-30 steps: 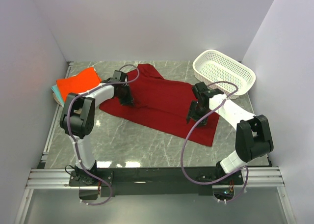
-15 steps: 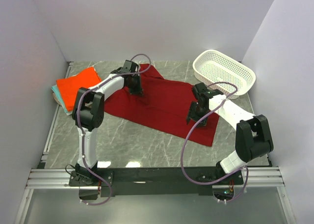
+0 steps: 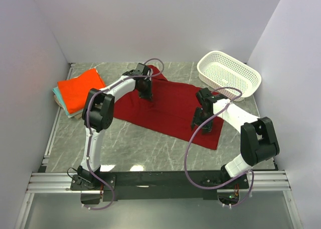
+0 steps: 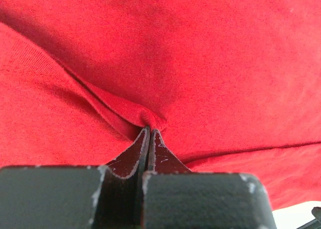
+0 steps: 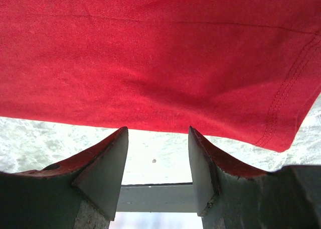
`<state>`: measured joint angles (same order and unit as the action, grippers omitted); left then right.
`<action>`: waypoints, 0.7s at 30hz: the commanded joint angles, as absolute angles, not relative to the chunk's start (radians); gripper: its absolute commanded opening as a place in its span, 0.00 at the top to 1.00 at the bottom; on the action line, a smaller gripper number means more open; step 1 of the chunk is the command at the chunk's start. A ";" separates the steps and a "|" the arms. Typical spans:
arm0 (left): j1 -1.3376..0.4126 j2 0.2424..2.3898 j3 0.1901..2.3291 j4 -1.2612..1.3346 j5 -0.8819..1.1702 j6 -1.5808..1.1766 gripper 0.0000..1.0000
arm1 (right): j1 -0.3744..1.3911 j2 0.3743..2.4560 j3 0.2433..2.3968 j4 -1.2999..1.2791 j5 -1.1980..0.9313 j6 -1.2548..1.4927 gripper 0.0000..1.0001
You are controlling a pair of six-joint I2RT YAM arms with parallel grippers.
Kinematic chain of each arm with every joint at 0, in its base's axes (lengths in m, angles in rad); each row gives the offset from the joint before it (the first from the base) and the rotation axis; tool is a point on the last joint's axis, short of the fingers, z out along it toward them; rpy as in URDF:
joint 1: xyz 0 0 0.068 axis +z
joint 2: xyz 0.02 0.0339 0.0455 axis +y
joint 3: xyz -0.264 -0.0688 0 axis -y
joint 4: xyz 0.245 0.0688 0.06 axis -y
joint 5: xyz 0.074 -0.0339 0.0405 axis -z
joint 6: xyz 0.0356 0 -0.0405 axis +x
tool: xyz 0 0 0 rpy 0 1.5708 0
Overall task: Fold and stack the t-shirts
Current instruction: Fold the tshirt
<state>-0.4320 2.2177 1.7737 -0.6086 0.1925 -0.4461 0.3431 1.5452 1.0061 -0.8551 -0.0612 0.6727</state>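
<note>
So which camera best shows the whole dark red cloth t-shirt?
The top view: the dark red cloth t-shirt lies spread out there. Left wrist shows only a pinched fold, right wrist only its hemmed edge.

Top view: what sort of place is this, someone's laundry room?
Probably a robot test booth, not a home: plain white walls box in a marbled table, two robot arms bolted at its edge.

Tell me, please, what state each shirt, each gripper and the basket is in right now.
red t-shirt, laid out on the table, not yet folded into a rectangle.
left gripper, shut on a pinched ridge of the red t-shirt.
right gripper, open at the red t-shirt's hem, holding nothing.
orange t-shirt, folded, on top of the stack.
teal t-shirt, folded, under the orange one.
white basket, upright, empty.
</note>
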 commanded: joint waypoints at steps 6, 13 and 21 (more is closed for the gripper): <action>-0.448 2.210 1.810 -0.578 0.204 -0.445 1.00 | 0.356 1.528 0.986 -0.838 -0.057 0.689 0.42; -0.456 2.180 1.779 -0.517 0.193 -0.488 1.00 | 0.362 1.517 0.962 -0.830 -0.060 0.692 0.42; -0.457 2.184 1.779 -0.497 0.216 -0.518 1.00 | 0.365 1.508 0.945 -0.824 -0.058 0.696 0.42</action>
<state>-0.4496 2.2196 1.7729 -0.5385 0.1921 -0.4957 0.3527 1.5452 0.9531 -0.8417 -0.0654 0.6846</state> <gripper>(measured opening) 0.012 0.581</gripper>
